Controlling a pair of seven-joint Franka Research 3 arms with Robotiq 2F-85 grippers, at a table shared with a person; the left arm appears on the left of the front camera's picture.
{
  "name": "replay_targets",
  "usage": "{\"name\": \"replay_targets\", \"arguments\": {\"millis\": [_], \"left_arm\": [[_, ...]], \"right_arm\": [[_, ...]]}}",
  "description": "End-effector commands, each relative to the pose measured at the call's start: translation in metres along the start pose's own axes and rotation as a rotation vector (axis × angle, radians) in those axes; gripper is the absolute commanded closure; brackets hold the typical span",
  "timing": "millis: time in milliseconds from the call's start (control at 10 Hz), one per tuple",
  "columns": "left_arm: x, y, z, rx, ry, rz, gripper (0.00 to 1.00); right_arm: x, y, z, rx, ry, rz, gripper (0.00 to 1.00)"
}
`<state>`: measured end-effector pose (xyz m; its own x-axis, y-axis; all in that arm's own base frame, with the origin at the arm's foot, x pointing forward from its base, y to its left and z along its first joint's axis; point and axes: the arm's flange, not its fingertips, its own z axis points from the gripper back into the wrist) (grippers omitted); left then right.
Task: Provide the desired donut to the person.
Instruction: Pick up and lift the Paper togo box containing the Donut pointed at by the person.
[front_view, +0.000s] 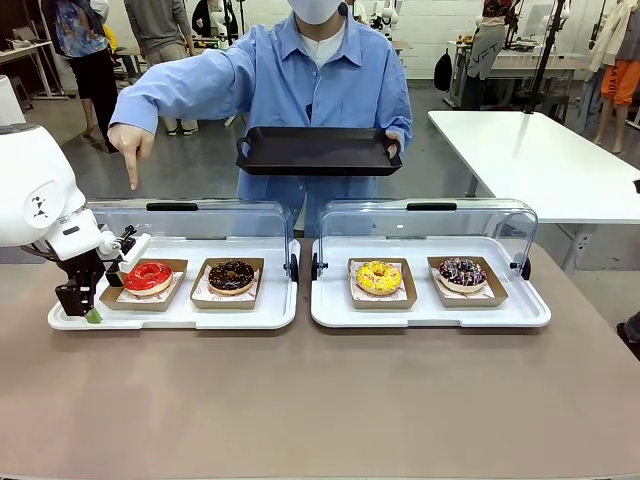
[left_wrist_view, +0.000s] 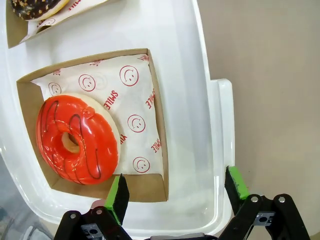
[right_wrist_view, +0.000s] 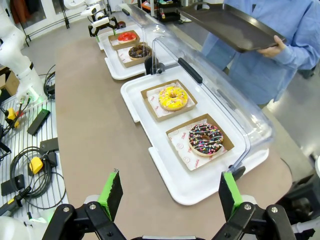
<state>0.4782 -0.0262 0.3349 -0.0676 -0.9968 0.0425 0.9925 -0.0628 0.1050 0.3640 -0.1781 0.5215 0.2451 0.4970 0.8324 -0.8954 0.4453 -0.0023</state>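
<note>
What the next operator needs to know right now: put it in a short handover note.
Left gripper: open, empty, low at the end of the left white tray, beside the red donut in its card tray.
Right gripper: open, empty, high over the table.
Person: one hand points down toward the red donut's end; the other holds out a black tray.
Done: both clear covers are up; the choice is indicated.
Left: probably grasp the red donut's card tray and set it on the black tray.
</note>
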Motion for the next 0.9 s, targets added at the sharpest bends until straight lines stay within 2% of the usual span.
{"name": "replay_targets", "arguments": {"millis": [0,300,600,700,800], "left_arm": [[-0.0006,0.0048,-0.0025,0.012,0.036,0.014,0.00],[-0.0013,0.0061,-0.0064,0.006,0.032,0.013,0.00],[-0.0021,0.0071,-0.0081,0.024,0.023,-0.002,0.82],[-0.0027,0.0070,-0.0079,0.027,0.022,-0.004,1.00],[-0.0030,0.0072,-0.0085,0.027,0.022,-0.005,1.00]], "right_arm": [[-0.0008,-0.0013,-0.0007,0.004,-0.015,0.001,0.00],[-0.0008,-0.0013,-0.0007,0.004,-0.015,0.001,0.00],[-0.0008,-0.0013,-0.0007,0.004,-0.015,0.001,0.00],[-0.0008,-0.0013,-0.0007,0.004,-0.015,0.001,0.00],[-0.0008,-0.0013,-0.0007,0.004,-0.015,0.001,0.00]]}}
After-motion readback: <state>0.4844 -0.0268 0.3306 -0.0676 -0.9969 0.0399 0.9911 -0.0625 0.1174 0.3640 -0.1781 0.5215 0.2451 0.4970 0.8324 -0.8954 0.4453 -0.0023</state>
